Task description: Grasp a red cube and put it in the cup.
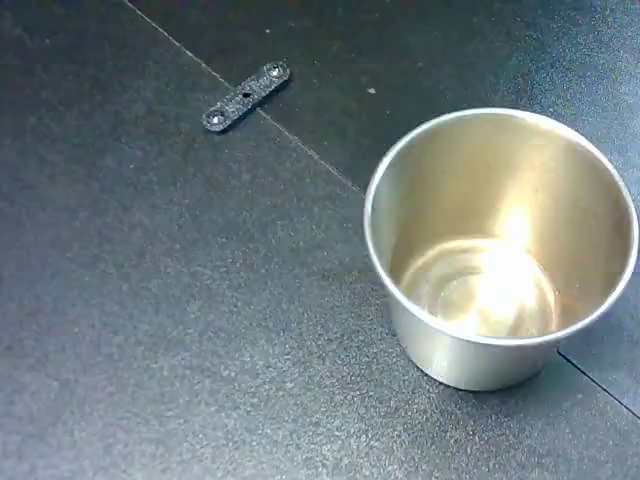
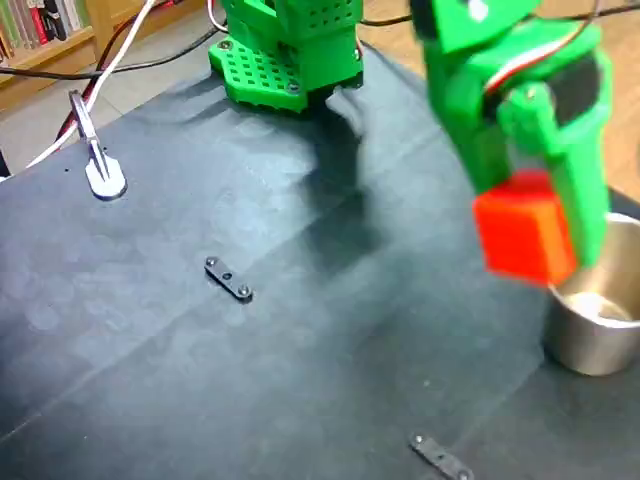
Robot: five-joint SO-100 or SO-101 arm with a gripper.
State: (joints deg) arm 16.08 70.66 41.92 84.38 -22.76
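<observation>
Lower right of a fixed view: the cup, upright on the dark table, empty in the other fixed view; just above its rim, the red cube, clamped in the green gripper; mid-frame left, a small black bracket; farther back, upper centre, the arm's green base.

Arm: bright green plastic, blocky, smooth-faced parts.
Base: green, its flat plate and walls dotted with a grid of small round holes.
Cables: red and white wires across the arm; black cable behind the base.
Fingers: green, broad and flat.
</observation>
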